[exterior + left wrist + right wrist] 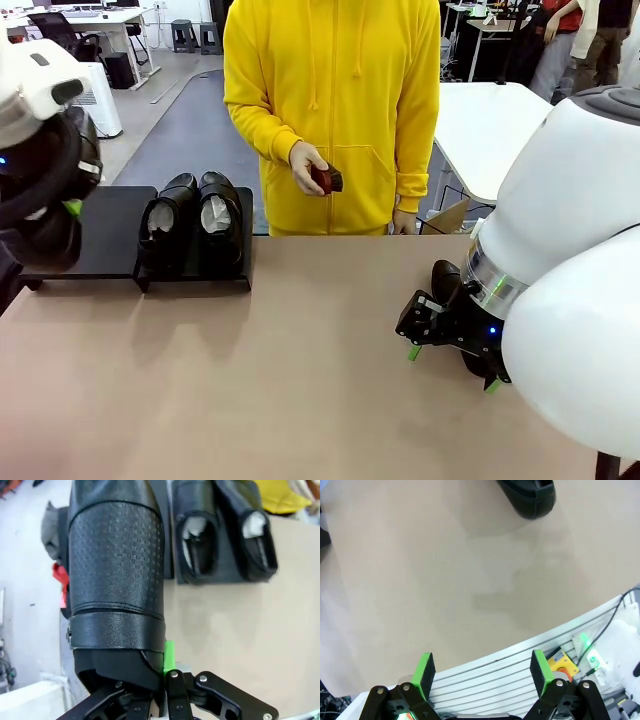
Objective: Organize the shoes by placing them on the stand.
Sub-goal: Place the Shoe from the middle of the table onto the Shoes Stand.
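Black glossy leather sits in my left pincer (157,672), which is pressed together on the heel rim of the third shoe (117,580). I hold it lifted near the left end of the desk (300,380), close to the stand (105,235). So, as I judge it, the step in hand is carrying this shoe across to the stand.

On the stand's right part a pair already rests side by side, the left-hand shoe (170,225) a narrow gap from the right-hand shoe (220,215), both with white paper inside. The stand's left part is bare. The next move, I think, calls for lining the third shoe up with that pair and lowering it flat just beside the left-hand shoe before I let go.

My right pincer (482,667) is spread wide and holds nothing, low over the desk's near edge. The fourth shoe (530,497) lies on the desk near it.

Counted: four shoes, with two on the stand, one held and one on the desk. One stand. One small reddish-brown brush (325,179) is in the person's hand (308,165).
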`<action>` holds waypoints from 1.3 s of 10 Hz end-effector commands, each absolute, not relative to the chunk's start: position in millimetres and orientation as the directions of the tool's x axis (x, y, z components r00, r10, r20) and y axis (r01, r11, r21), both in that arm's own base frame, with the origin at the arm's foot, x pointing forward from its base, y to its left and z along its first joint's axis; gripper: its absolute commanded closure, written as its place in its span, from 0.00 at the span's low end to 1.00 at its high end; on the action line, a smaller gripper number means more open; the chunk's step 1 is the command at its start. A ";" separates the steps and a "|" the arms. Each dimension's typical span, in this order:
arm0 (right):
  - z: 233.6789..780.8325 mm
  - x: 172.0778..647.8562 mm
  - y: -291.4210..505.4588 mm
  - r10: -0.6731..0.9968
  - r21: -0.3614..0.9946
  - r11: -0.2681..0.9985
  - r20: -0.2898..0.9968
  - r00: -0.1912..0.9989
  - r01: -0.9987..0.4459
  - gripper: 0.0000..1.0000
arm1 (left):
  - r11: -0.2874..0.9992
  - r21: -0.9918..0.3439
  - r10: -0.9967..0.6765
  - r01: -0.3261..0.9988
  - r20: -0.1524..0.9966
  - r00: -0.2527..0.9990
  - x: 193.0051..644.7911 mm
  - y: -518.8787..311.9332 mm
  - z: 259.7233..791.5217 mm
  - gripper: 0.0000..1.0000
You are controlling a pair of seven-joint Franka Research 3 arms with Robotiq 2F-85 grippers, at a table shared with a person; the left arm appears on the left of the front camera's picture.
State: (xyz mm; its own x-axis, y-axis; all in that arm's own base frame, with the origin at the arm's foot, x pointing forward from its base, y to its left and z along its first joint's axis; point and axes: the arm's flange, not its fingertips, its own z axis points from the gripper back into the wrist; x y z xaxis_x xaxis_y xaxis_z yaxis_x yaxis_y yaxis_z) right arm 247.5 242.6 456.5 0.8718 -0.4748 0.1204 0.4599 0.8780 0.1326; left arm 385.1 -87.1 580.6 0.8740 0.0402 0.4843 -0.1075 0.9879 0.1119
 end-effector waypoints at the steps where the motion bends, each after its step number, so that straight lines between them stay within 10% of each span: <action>1: 455.8 251.5 242.3 -0.465 0.135 0.883 0.126 0.876 0.449 0.00 | 0.991 0.120 -0.009 -0.056 0.485 0.875 369.5 -101.3 576.2 1.00; 7: 455.8 251.5 242.3 -0.465 0.135 0.883 0.126 0.876 0.449 0.00 | 0.992 0.120 -0.016 -0.046 0.471 0.882 372.0 -109.0 572.0 1.00; 13: 455.8 251.5 242.3 -0.465 0.135 0.883 0.126 0.876 0.449 0.00 | 0.977 0.207 -0.058 -0.050 0.484 0.873 470.4 -16.4 508.5 1.00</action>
